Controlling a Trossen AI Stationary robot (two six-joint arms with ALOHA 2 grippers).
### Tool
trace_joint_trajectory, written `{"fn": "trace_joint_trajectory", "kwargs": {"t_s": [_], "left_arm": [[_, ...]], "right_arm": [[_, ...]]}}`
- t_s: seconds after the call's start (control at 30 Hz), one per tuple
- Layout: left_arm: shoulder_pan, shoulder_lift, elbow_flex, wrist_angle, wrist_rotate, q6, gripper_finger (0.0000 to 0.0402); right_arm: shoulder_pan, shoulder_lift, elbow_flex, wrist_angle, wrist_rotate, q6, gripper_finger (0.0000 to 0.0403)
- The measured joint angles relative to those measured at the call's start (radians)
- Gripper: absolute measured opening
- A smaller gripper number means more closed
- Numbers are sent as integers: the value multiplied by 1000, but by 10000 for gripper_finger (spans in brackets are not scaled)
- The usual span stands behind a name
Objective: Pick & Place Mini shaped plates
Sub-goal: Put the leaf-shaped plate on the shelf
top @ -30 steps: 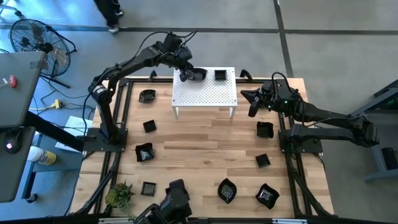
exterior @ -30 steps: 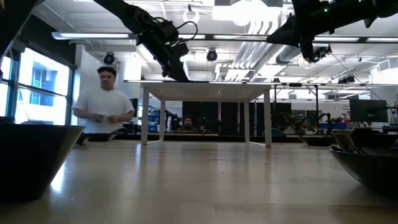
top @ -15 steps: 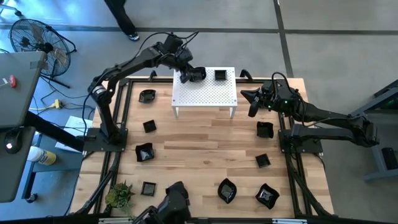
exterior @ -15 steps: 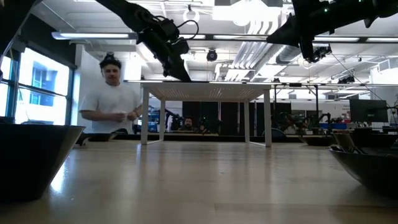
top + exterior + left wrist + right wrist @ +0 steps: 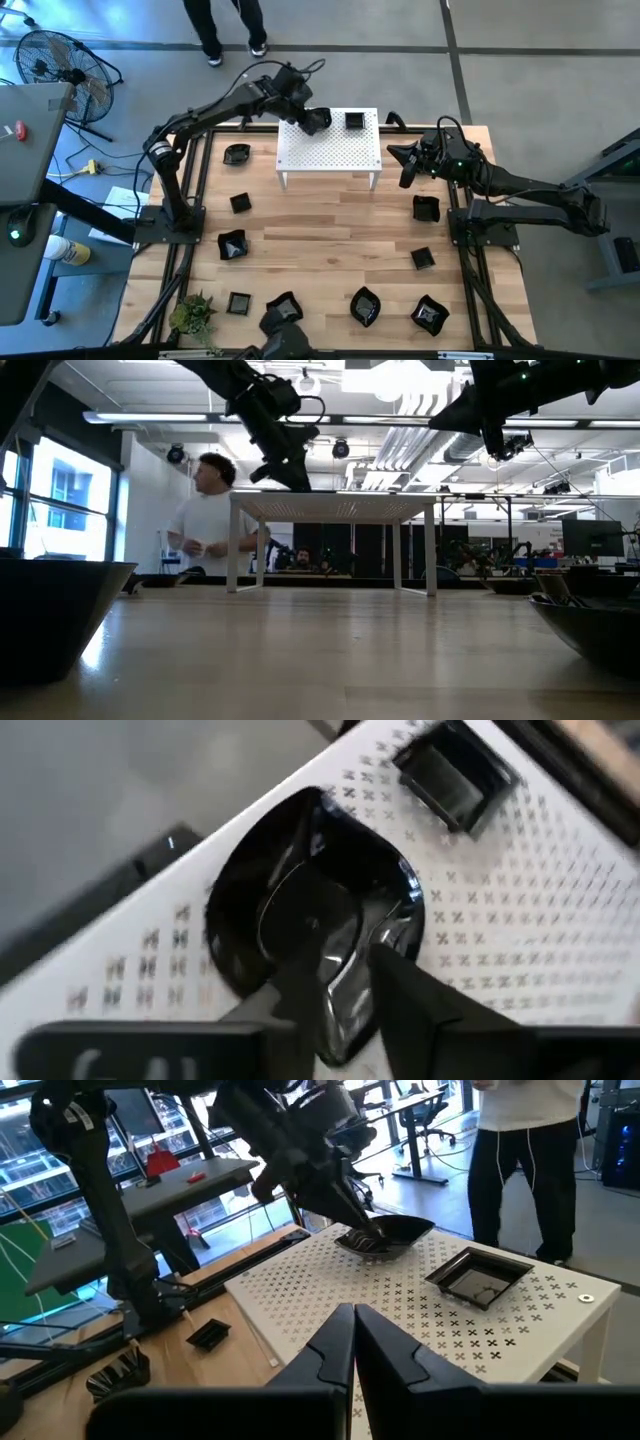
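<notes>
While one square plate (image 5: 354, 121) already lies on the rack (image 5: 330, 150), a rounded plate (image 5: 310, 910) is only now at the rack's far left part, its rim still in the left gripper (image 5: 345, 990), whose jaws are opening around the plate's near edge. About ten plates, such as one by the right arm (image 5: 426, 209), lie scattered on the table (image 5: 330, 230), so most of the work is left. The right gripper (image 5: 352, 1330) waits beside the rack, jaws together and empty.
</notes>
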Motion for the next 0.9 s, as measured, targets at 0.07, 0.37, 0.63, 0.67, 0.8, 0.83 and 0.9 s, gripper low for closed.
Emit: {"fn": "trace_joint_trajectory", "kwargs": {"t_s": [0.07, 0.37, 0.63, 0.67, 0.8, 0.83, 0.9], "left_arm": [[20, 0, 39, -63, 0, -84, 114], [60, 0, 42, -206, 60, -261, 166], [61, 11, 31, -160, 92, -303, 131], [61, 11, 31, -154, 100, -304, 125], [60, 11, 31, -141, 105, -315, 109], [60, 11, 31, -137, 100, -320, 107], [60, 17, 32, -137, 80, -321, 107]], "right_arm": [[0, 0, 0, 0, 0, 0, 7], [0, 0, 0, 0, 0, -5, 7], [0, 0, 0, 0, 0, -18, 7], [0, 0, 0, 0, 0, -24, 7], [0, 0, 0, 0, 0, -26, 7], [0, 0, 0, 0, 0, -26, 7], [0, 0, 0, 0, 0, -26, 7]]}}
